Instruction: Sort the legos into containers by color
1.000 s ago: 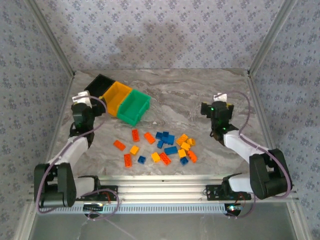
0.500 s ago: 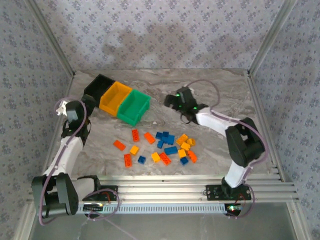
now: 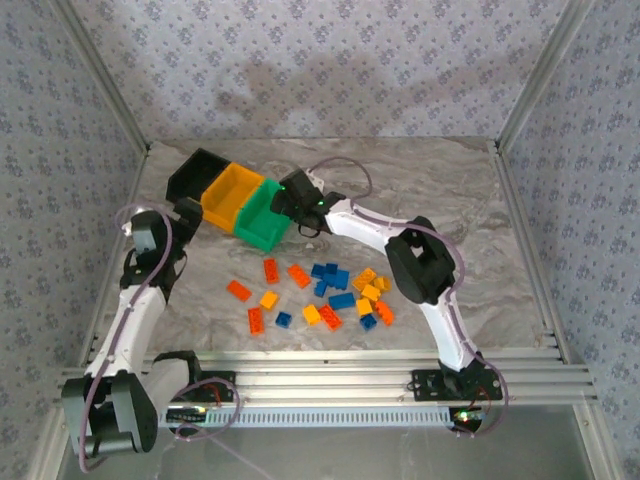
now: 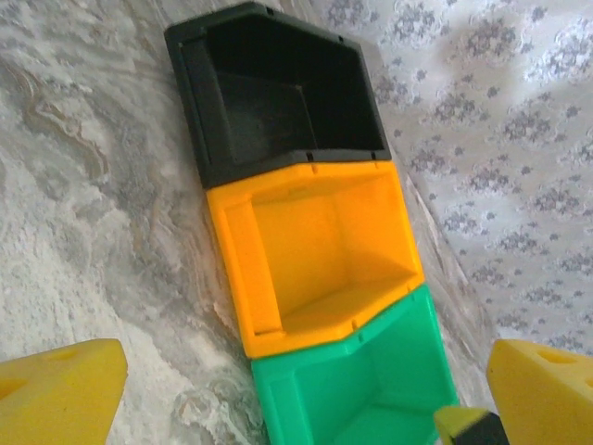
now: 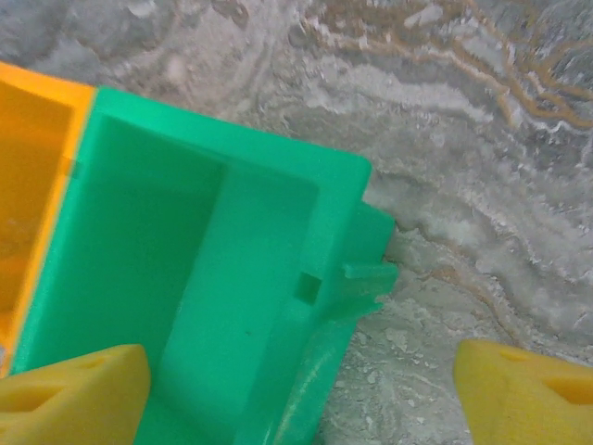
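Top external view: the legos (image 3: 330,276) lie loose and mixed (red-orange, yellow-orange and blue) on the near middle of the marble table (image 3: 430,180), none in a container yet. The three bins stand touching in a slanted row at the far left. The black bin (image 3: 192,172) is farthest, the yellow-orange bin (image 3: 232,195) is in the middle, and the green bin (image 3: 262,220) is nearest the bricks. My left gripper (image 3: 187,210) hangs just beside the black bin's near side. My right gripper (image 3: 289,196) reaches across to the green bin's far right end. I judge I am at the bins rather than the bricks because the row wants shifting before sorting begins.

Left wrist view: my left gripper (image 4: 301,380) looks down along the row, its yellow fingers (image 4: 56,389) spread fully wide and holding nothing. The bins look empty as far as I can see into them.

Right wrist view: my right gripper (image 5: 301,385) is over the green bin (image 5: 185,278), with the bin's right wall and corner tab between the wide-set jaws. I see neither finger touching the plastic, so nothing is held. It is placed so, I judge, to close on that wall.
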Robot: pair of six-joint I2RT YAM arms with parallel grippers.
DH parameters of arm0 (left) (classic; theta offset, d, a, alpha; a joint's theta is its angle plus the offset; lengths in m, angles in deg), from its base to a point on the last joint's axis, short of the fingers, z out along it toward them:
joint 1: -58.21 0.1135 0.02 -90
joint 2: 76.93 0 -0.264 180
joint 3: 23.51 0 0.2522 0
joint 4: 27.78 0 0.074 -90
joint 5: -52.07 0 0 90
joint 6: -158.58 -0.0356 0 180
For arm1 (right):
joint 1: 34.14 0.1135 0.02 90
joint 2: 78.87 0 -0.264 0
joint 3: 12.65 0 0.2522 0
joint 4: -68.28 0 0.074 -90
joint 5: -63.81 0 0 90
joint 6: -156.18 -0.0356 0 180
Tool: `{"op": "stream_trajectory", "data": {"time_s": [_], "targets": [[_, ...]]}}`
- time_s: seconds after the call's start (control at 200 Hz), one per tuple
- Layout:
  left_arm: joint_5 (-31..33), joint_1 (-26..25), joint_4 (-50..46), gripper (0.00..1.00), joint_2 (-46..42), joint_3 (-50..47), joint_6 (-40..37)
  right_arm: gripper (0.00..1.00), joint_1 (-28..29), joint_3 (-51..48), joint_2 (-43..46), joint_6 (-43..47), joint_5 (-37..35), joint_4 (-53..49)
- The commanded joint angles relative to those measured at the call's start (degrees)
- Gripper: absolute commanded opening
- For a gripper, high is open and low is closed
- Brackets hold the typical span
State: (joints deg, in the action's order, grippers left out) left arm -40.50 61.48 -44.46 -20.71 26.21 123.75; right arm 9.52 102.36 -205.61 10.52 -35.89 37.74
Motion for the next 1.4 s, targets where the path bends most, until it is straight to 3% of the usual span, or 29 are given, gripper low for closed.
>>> {"op": "stream_trajectory", "data": {"time_s": [0.0, 0.35, 0.47, 0.844, 1.114, 1.394], "targets": [[-1.8, -0.7, -1.5, 1.0, -1.7, -0.2, -0.1, 0.8, 0.0, 3.7, -3.0, -3.4, -1.7, -6.3], [-1.6, -3.1, -2.0, 1.0, -1.8, -0.2, -0.9, 0.46, -1.5, 5.9, -4.5, -1.9, -0.1, -11.7], [-1.4, -3.8, -2.7, 1.0, -1.5, 0.2, -0.9, 0.31, -2.4, 4.0, -2.9, -0.6, -0.2, -12.0], [-1.1, -6.0, -5.0, 1.0, -0.2, 2.2, -1.7, 0.0, -8.8, -1.6, 4.0, 7.5, 0.4, -12.8], [-3.3, -7.6, -5.9, 0.99, 0.0, 3.7, -2.9, 0.0, -19.0, -8.6, 10.3, 19.1, 10.0, -11.9], [-6.0, -9.3, -8.1, 0.99, -0.5, 3.9, -4.6, 0.0, -27.0, -14.3, 14.3, 37.2, 20.0, -13.7]]}}
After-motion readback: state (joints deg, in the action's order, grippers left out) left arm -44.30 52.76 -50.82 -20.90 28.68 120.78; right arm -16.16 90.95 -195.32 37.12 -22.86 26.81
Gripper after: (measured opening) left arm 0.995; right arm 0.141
